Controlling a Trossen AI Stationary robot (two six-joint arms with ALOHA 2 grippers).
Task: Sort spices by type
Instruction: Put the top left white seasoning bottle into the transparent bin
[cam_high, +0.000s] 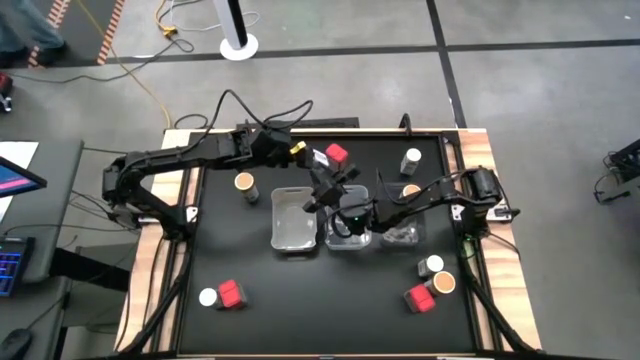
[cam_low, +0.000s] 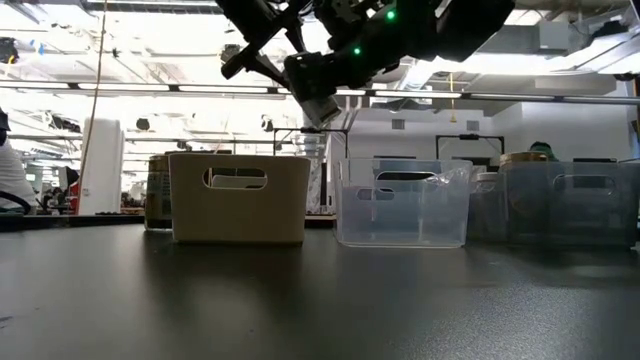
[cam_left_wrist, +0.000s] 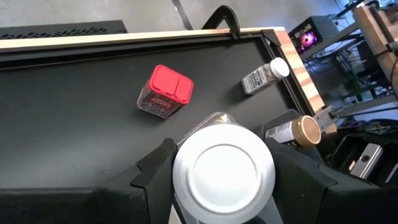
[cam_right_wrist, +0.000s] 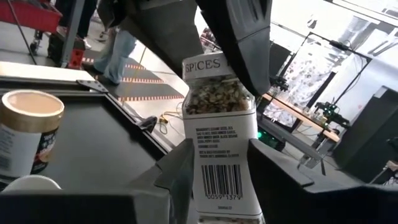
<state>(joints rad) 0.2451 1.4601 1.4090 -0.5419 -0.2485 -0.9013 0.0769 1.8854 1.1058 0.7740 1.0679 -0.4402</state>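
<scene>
Ten spice containers show in the high view. Three are red cube-like boxes: one (cam_high: 337, 155) near the far edge of the black surface (cam_high: 300, 300), one (cam_high: 231, 293) near the front left and one (cam_high: 420, 298) near the front right.

Three are tan-lidded round jars: one (cam_high: 244, 182) left of the trays, one (cam_high: 411, 190) beside the right arm and one (cam_high: 444, 283) at the front right.

Four are white-lidded jars. One (cam_high: 412, 158) stands at the far right, one (cam_high: 207, 297) sits just beside the front-left red box, and one (cam_high: 433, 265) is next to the front-right tan jar. The fourth is a clear jar with a white paper label (cam_right_wrist: 219, 124), held off the surface.

Both arms meet on that raised jar, above the row of trays. The left pincer (cam_left_wrist: 224, 174) grips it at the lid end, with its dark fingers (cam_left_wrist: 155, 171) pressed against either side of the round white lid. The right pincer (cam_right_wrist: 224, 180) is closed on the lower body of the same jar.

The jar's label reads "SPICES" in capitals, with pale seeds or flakes showing through the clear wall below. Under that are several lines of small print and a barcode, too fine to read with certainty.

There are three trays in a row at mid-surface: one opaque white plastic tray (cam_low: 238, 198) with a slot handle and two clear rectangular ones (cam_low: 403, 203) (cam_low: 570, 205).

In the left wrist view the far red box carries a dark label, and the far white-lidded jar stands upright, but the text on both is illegible.
</scene>
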